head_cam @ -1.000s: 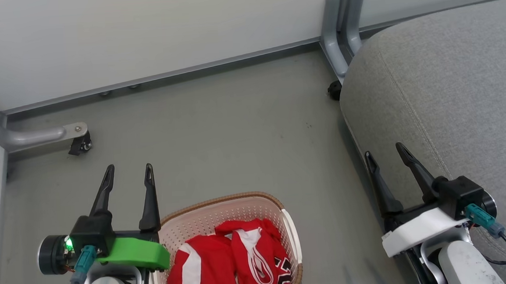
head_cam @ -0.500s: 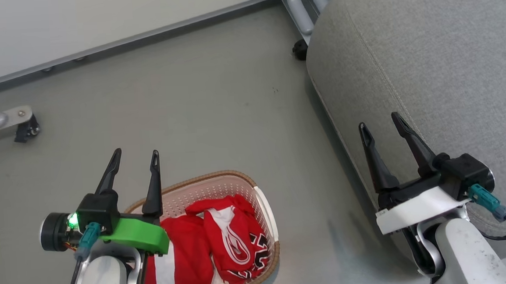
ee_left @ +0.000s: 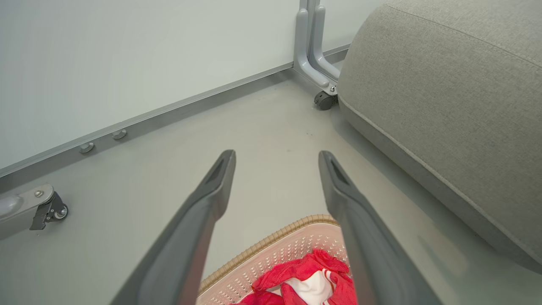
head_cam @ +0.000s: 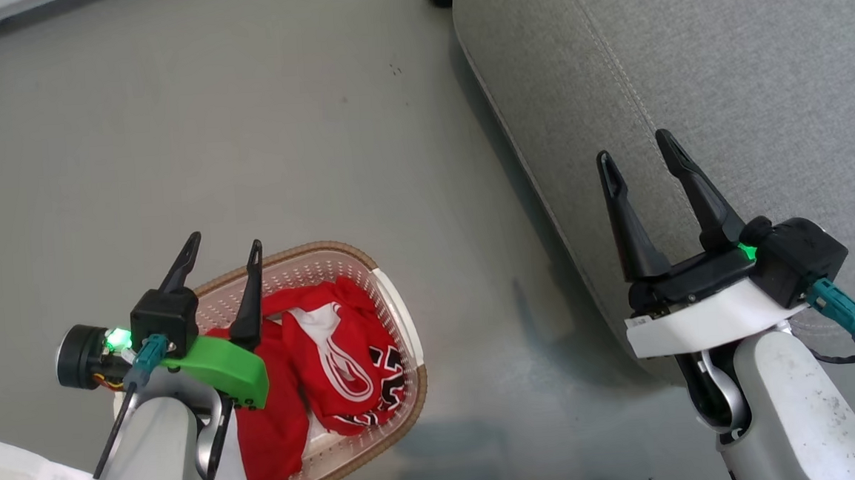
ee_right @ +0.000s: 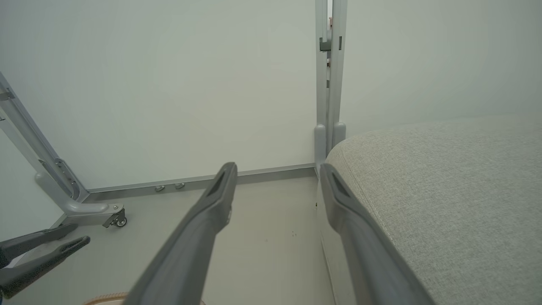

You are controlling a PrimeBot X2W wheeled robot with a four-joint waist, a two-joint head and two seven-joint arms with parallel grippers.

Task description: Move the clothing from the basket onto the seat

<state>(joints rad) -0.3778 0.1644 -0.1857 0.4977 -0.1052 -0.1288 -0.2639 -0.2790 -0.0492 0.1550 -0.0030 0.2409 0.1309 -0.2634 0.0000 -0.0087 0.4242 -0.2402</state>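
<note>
Thin red cloth clothing [head_cam: 338, 349]; plastic basket [head_cam: 310, 266] with little holes; rough grey cloth seat [head_cam: 721, 66]; smooth matt floor [head_cam: 206, 135].

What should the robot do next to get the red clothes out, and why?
Probably lower the left gripper into the basket, onto the clothing: it is open and empty, it hangs over the basket, and the red garments lie inside untouched.

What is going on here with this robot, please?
Two red, white-striped sports garments lie in a small cream plastic basket with a brown rim, near a large grey fabric seat. The robot's left gripper hovers open above the basket; its right gripper is open near the seat's edge. Nothing is held yet.
</note>
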